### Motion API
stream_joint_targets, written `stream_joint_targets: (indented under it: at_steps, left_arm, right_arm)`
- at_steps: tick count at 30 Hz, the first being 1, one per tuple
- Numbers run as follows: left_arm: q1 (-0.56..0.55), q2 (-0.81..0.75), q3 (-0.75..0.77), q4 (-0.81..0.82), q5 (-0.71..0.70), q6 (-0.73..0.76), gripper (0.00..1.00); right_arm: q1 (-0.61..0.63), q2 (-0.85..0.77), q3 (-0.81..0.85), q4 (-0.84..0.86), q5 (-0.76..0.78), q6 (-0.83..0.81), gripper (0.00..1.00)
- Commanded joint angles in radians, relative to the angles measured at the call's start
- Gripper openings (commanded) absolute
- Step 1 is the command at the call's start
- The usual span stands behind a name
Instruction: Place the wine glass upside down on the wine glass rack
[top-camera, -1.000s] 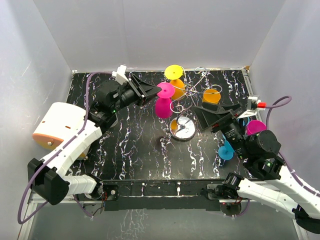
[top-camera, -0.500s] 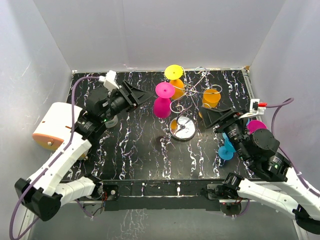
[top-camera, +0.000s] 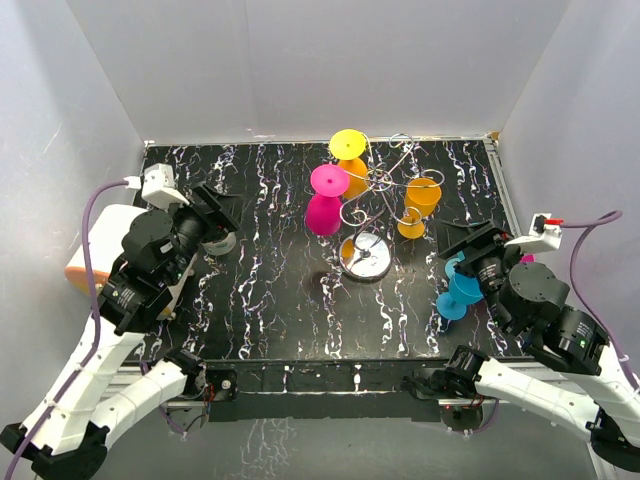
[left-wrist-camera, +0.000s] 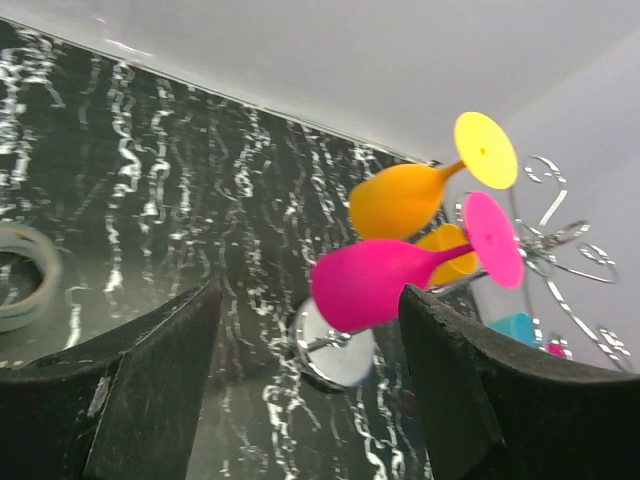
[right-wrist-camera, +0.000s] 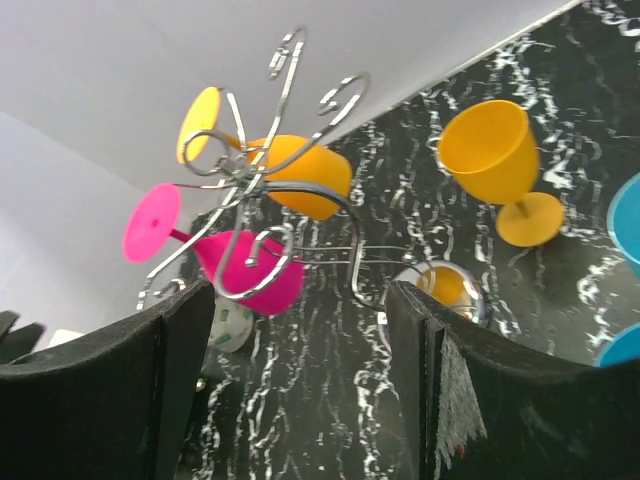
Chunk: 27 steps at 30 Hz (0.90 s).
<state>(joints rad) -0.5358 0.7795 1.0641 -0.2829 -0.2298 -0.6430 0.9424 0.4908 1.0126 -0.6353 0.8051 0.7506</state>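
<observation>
**A:** Now that the left gripper (top-camera: 225, 205) has let go and drawn back to the near left, where is the pink glass (top-camera: 324, 212)?

**B:** From above, it hangs bowl-down on the left side of the rack (top-camera: 385, 182), clear of both arms. I'd call that one placed. The right gripper (top-camera: 462, 238) has moved lower and to the right.

**A:** And the left wrist view?

**B:** The jaws are wide with nothing between them. The pink glass is well ahead, with a hanging orange glass (left-wrist-camera: 400, 198) just beyond it. A tape roll (left-wrist-camera: 50, 280) lies to the left.

**A:** Right wrist?

**B:** Those jaws are also spread wide and empty. A standing orange glass (right-wrist-camera: 487, 150) sits on the table (right-wrist-camera: 330, 400) to the right of the rack, and a blue glass (right-wrist-camera: 625, 235) shows at the edge. The curled wires would probably crowd any approach from this side.
</observation>
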Motion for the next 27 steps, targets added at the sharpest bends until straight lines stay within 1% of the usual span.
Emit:
stream_joint_targets:
  at_steps: [1, 4, 6, 8, 9, 11, 13, 16, 18, 24, 27]
  left_arm:
    - [0.004, -0.022, -0.028, -0.049, -0.145, 0.108, 0.70]
    - [0.004, -0.015, -0.010, -0.050, -0.177, 0.138, 0.72]
    - [0.005, -0.019, 0.008, -0.042, -0.211, 0.156, 0.72]
    - [0.005, -0.031, 0.008, -0.016, -0.228, 0.175, 0.72]
    - [0.005, -0.038, 0.003, 0.002, -0.231, 0.183, 0.73]
    - [0.004, -0.048, -0.009, 0.030, -0.232, 0.193, 0.73]
    - [0.004, -0.047, -0.012, 0.041, -0.229, 0.192, 0.74]
    - [0.004, -0.029, 0.005, 0.025, -0.216, 0.191, 0.74]
    - [0.004, -0.016, 0.017, 0.013, -0.209, 0.189, 0.74]
    - [0.004, 0.005, 0.022, 0.020, -0.183, 0.172, 0.75]
    - [0.004, 0.012, 0.031, 0.018, -0.172, 0.165, 0.75]
  right_arm:
    - [0.004, 0.022, 0.040, -0.115, 0.112, 0.034, 0.67]
    - [0.004, 0.034, 0.036, -0.159, 0.170, 0.034, 0.67]
    - [0.004, 0.042, 0.038, -0.231, 0.220, 0.084, 0.66]
    - [0.003, 0.053, 0.035, -0.341, 0.271, 0.219, 0.66]
    - [0.004, 0.057, 0.013, -0.371, 0.283, 0.261, 0.64]
    - [0.004, 0.079, -0.031, -0.370, 0.278, 0.271, 0.63]
    - [0.004, 0.121, -0.062, -0.411, 0.285, 0.335, 0.64]
    - [0.004, 0.192, -0.070, -0.542, 0.318, 0.523, 0.66]
    - [0.004, 0.220, -0.070, -0.605, 0.324, 0.611, 0.67]
    - [0.003, 0.258, -0.141, -0.555, 0.268, 0.636, 0.67]
    - [0.002, 0.285, -0.134, -0.607, 0.277, 0.693, 0.67]
